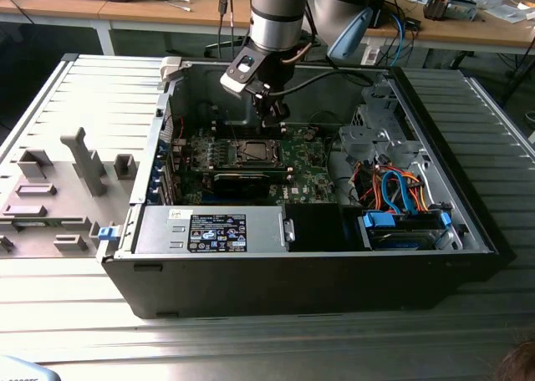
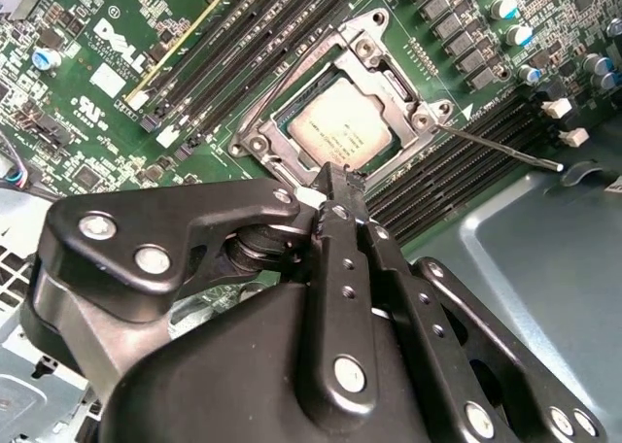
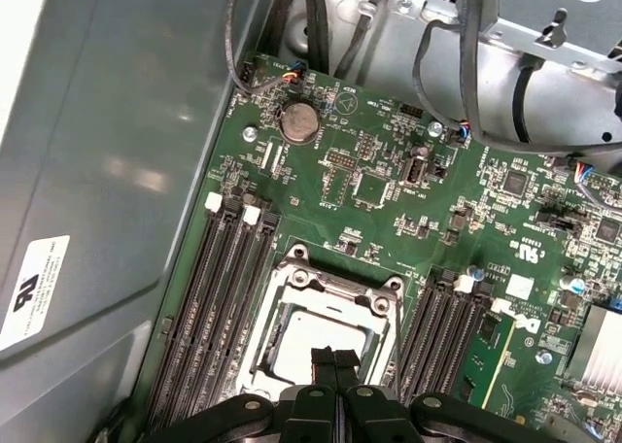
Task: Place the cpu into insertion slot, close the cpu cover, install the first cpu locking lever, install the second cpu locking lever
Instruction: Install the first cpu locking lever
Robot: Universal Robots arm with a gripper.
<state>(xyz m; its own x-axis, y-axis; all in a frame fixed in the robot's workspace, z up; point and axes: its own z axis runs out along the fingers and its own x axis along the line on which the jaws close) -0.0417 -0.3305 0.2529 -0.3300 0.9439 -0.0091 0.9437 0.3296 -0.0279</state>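
Pincer [image 2: 335, 186], tips pinched together on nothing, hangs just beside the cpu cover [image 2: 374, 47]; best to press its frame, never the cpu [image 2: 342, 122].

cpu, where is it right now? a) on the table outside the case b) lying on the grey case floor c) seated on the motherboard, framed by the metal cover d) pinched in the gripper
c: in the second wrist view the cpu sits flat in the cut-out of the cpu cover on the motherboard, and the gripper beside it is shut on nothing.
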